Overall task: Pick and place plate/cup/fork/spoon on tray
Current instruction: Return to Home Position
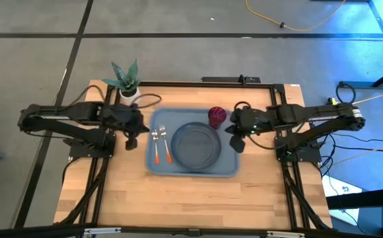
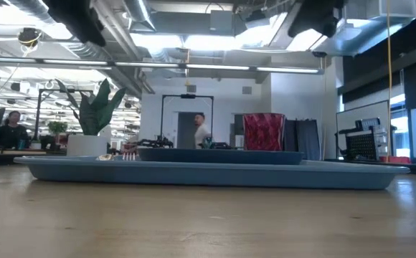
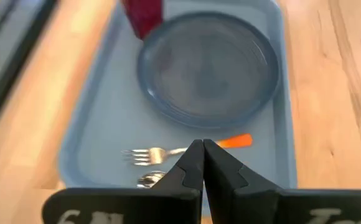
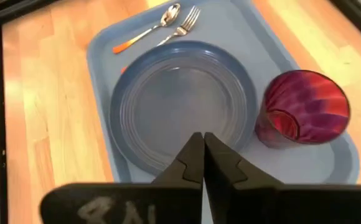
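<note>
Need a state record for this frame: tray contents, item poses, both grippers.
tray: mid-table, holds all four items
plate: flat, middle of tray
cup: upright, by tray's far edge, beside plate
fork: on tray, on plate's left-arm side
spoon: alongside fork, farther from plate
left gripper: shut, empty, raised at tray's left side
right gripper: shut, empty, raised at tray's right side
plant pot: off tray, far left corner

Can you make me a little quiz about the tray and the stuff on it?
1. True or false: the cup stands on the plate.
2. Which lies nearer the plate? A the fork, B the spoon.
3. Fill in: the left gripper and the right gripper are both ___.
Key: 1 false, it stands on the tray beside the plate. 2 A. 3 shut.
</note>
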### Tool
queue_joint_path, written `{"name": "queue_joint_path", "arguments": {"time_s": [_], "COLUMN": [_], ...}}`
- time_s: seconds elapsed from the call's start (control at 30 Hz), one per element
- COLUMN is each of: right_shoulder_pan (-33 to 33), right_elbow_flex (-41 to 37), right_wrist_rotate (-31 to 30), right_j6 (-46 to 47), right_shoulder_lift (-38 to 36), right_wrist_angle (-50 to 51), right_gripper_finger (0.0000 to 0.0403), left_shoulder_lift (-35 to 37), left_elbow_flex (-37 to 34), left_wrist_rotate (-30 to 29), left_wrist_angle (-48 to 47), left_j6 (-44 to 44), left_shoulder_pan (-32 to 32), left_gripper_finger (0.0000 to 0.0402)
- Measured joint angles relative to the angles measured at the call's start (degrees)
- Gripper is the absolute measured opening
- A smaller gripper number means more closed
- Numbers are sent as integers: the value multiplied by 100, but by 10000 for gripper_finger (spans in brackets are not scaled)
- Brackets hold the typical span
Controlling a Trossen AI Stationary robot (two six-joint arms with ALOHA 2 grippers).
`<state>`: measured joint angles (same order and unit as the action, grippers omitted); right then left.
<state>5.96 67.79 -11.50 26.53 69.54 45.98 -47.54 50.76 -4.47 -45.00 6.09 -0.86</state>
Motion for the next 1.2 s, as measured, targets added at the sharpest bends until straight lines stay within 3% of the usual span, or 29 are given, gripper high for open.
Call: {"name": "queue_joint_path", "arguments": {"time_s": [0.23, 0.57, 0.83, 1.2], "right_shoulder_pan": [0, 0, 0, 0], "right_elbow_flex": [-875, -2446, -3348, -4257], "right_wrist_rotate": [-9, -10, -1, -92], "right_j6": [167, 24, -118, -173], "right_shoulder_lift": [-942, -2684, -3717, -5166], "right_wrist_angle": [-258, -1995, -2649, -3191], "right_gripper_finger": [5, 5, 5, 5], "left_shoulder_lift": [900, 2125, 3069, 3818], "left_elbow_flex": [0, -2, -4, -13], "left_wrist_rotate": [-125, -518, -705, -1024], "left_wrist_angle": [-113, -695, -716, -1229], "left_j6": [0, 425, 624, 1027], "left_shoulder_pan": [-164, -263, -263, -263], "left_gripper_finger": [0, 0, 0, 0]}}
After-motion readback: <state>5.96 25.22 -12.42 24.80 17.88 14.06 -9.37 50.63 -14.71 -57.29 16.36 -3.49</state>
